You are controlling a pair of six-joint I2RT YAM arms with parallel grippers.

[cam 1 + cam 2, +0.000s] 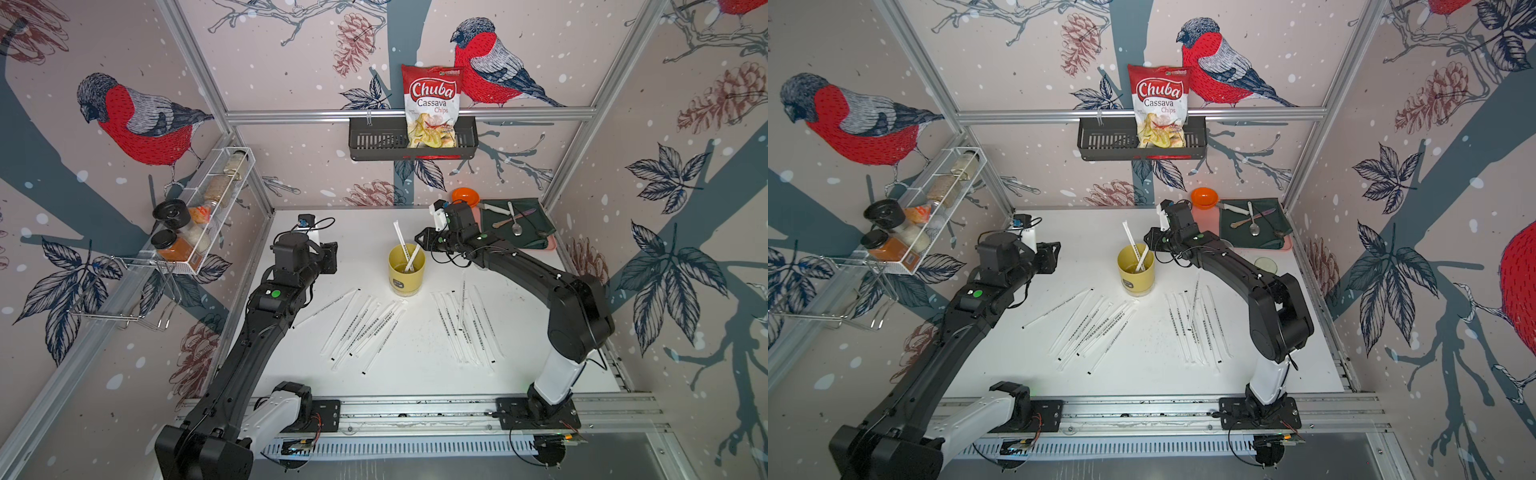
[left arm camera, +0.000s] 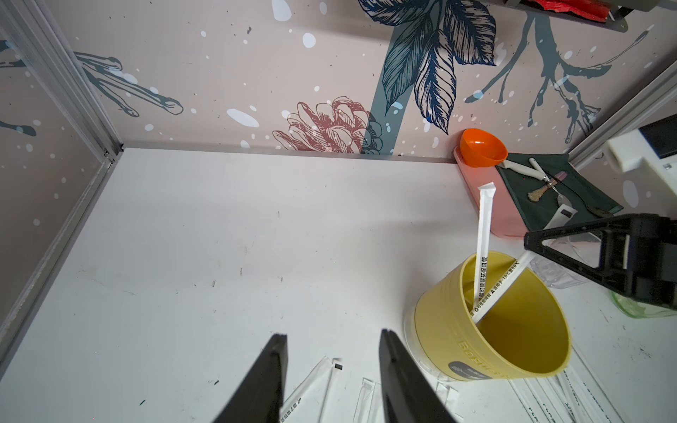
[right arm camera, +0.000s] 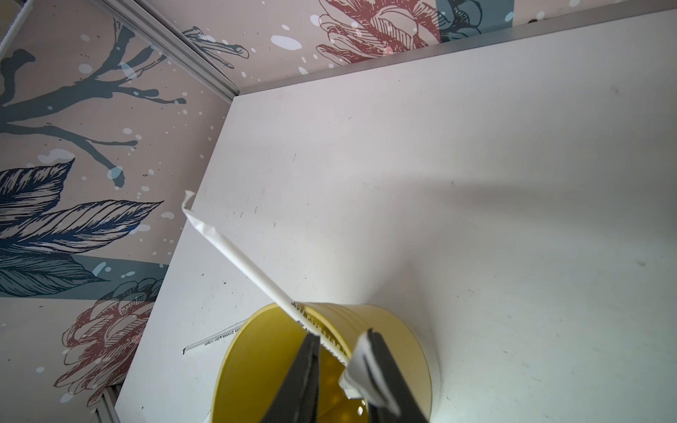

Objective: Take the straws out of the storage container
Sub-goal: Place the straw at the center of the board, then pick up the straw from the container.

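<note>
While the right gripper (image 3: 340, 335) stands unclenched around one white paper-wrapped straw (image 3: 353, 377), that straw leans in the pale yellow cylindrical plastic cup (image 3: 399, 340) beneath. The left gripper (image 2: 333, 335) gapes empty beside it.

White worktop (image 1: 415, 374), scuffed and speckled. Yellow storage container (image 1: 406, 270) stands upright near centre. Wrapped straws (image 1: 361, 328) lie flat in 2 fans in front of it, 1 each side. Pink tray (image 1: 1209, 219) in far corner; clear round dish (image 1: 1265, 265) nearby.
</note>
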